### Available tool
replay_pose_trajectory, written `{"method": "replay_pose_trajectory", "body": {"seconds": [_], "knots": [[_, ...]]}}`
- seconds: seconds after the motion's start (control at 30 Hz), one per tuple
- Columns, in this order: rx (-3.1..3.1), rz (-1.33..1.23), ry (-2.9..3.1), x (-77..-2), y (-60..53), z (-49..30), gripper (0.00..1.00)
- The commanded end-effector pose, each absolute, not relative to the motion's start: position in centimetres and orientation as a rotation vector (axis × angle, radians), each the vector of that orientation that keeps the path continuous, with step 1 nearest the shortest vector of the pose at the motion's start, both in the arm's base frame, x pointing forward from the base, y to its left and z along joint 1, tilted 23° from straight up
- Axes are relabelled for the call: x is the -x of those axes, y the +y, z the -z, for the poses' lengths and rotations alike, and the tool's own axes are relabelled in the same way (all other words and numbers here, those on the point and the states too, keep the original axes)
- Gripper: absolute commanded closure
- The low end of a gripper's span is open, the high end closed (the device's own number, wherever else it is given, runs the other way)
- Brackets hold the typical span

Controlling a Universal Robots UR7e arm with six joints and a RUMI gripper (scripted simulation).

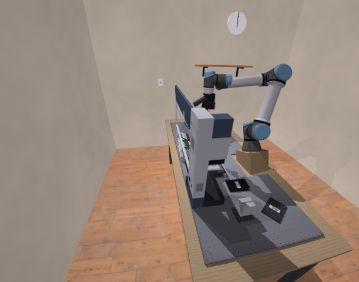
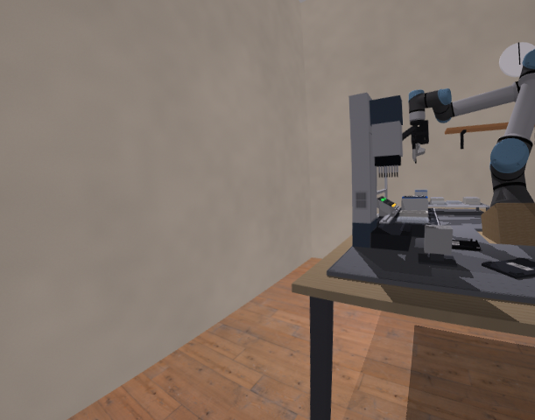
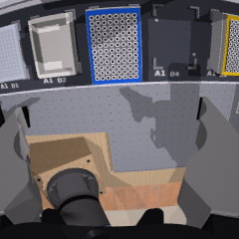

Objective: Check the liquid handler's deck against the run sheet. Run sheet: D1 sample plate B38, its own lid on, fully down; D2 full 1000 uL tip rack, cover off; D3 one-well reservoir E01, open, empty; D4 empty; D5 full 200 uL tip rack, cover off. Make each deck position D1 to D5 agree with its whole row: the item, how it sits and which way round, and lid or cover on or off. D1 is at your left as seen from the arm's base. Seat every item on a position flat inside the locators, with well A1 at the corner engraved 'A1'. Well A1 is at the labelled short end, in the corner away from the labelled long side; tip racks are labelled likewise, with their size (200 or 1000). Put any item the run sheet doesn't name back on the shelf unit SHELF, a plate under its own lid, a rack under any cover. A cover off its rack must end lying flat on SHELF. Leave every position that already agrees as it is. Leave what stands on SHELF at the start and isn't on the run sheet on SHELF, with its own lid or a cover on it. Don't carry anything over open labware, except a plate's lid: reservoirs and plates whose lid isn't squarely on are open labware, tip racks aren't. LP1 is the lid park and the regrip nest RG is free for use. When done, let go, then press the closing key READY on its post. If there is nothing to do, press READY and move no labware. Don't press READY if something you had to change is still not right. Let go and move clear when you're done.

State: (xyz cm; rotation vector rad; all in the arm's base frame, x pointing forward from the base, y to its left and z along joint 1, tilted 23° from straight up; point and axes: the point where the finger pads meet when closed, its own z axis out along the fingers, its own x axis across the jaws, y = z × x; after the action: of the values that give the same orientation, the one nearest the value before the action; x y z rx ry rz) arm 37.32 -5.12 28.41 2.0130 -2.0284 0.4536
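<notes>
My gripper (image 1: 208, 105) (image 2: 416, 153) (image 3: 112, 102) is open and empty. It hangs high above the table, beside the liquid handler's head, and looks down on the deck. In the wrist view, D1 at the far left holds a white plate (image 3: 10, 52), cut off by the frame edge. D2 holds an open white one-well reservoir (image 3: 52, 47). D3 holds a blue-rimmed tip rack (image 3: 114, 44) with its cover off. D4 (image 3: 171, 47) is bare. D5 at the far right holds a yellow-rimmed tip rack (image 3: 234, 45) with a grey piece (image 3: 216, 42) at its left side; I cannot tell what that is.
The liquid handler's tall tower (image 1: 200, 151) (image 2: 362, 157) stands by the deck. Two black flat items (image 1: 237, 185) (image 1: 274, 209) and a white block (image 1: 245, 205) lie on the near table. The arm's wooden pedestal (image 1: 252, 159) (image 3: 60, 149) is beside the deck. A wall shelf (image 1: 223, 66) hangs behind.
</notes>
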Motion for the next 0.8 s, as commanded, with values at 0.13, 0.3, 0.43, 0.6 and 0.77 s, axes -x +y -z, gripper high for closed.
{"method": "replay_pose_trajectory", "body": {"seconds": [0.13,0.3,0.43,0.6,0.77], "knots": [[-2.014,-0.454,-2.028,-37.4,-5.7,-26.9,0.18],[-2.014,-0.453,-2.028,-37.4,-6.0,-26.2,0.18],[-2.014,-0.453,-2.028,-37.4,-6.2,-25.8,0.18],[-2.014,-0.451,-2.028,-37.5,-6.5,-25.0,0.18],[-2.014,-0.451,-2.027,-37.5,-6.8,-24.2,0.18]]}}
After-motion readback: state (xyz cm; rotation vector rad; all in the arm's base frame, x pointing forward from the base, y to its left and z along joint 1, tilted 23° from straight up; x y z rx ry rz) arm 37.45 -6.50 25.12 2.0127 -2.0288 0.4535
